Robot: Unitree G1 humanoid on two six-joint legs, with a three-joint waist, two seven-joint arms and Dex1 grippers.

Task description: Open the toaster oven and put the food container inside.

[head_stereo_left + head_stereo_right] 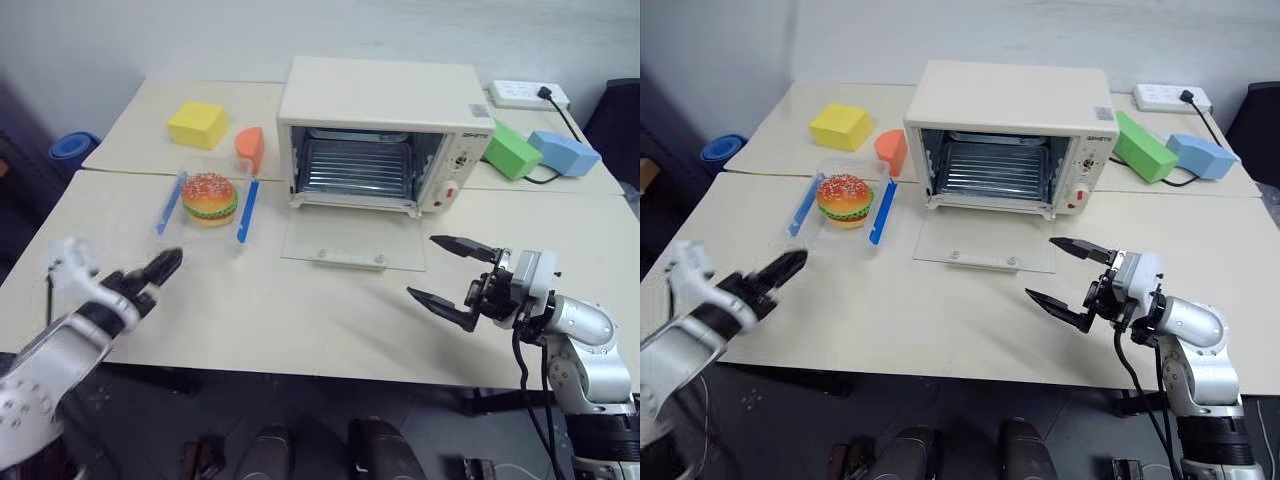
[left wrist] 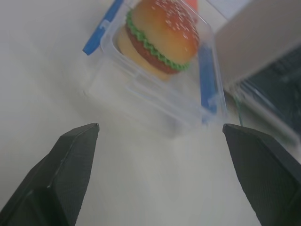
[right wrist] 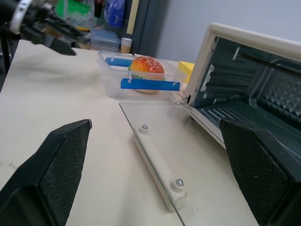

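Note:
The cream-white toaster oven (image 1: 380,100) stands at the middle back of the table. Its glass door (image 1: 355,240) lies flat on the table, with the wire rack (image 1: 357,168) showing inside. To the left of it sits the food container (image 1: 208,205), a clear box with blue side clips and a toy hamburger inside. My left gripper (image 1: 160,268) is open, just short of the container (image 2: 160,61) and pointing at it, with nothing between its fingers. My right gripper (image 1: 450,272) is open and empty in front of the lowered door, whose white bar handle (image 3: 157,167) lies close by.
Behind the container lie a yellow block (image 1: 197,123) and an orange wedge (image 1: 250,148). To the right of the oven are a green block (image 1: 512,150), a blue block (image 1: 565,152) and a white power strip (image 1: 528,95) with a black cable.

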